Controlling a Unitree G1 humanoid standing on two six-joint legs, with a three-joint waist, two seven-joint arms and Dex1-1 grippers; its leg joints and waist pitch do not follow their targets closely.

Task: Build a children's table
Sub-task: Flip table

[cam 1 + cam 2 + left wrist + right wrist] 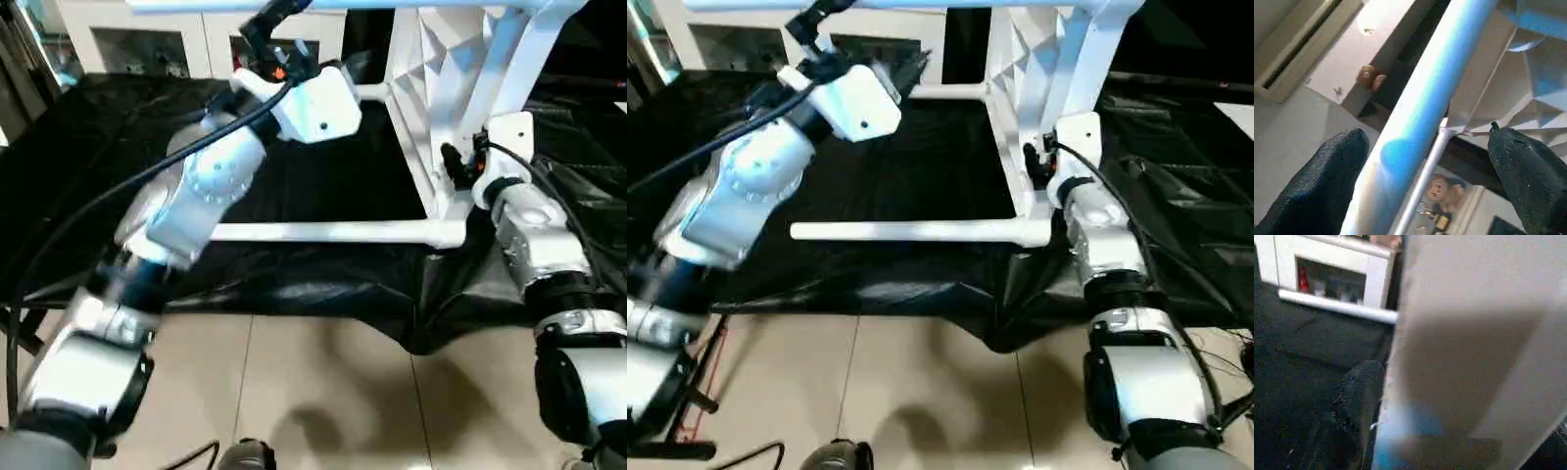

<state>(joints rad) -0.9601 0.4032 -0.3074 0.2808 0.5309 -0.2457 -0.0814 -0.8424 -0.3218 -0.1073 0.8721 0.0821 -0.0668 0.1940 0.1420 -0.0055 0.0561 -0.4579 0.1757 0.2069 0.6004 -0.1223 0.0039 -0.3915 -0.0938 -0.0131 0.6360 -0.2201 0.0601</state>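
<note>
The children's table lies on its side on the black-draped work table. Its white tabletop (431,69) stands on edge with the ribbed underside facing my left. One white leg (323,232) runs level along the cloth near the front, another leg (370,93) lies farther back, and a third leg (323,5) runs across the top. My left gripper (1425,142) is raised at that top leg, open, one black finger (1327,171) on each side of the tube. My right gripper (453,162) is against the tabletop's near edge, just above the lower front corner socket (446,230).
The black cloth (294,284) hangs over the work table's front edge onto a tiled floor (323,392). White cabinets (147,44) stand behind the table. A black cable (98,206) runs along my left forearm.
</note>
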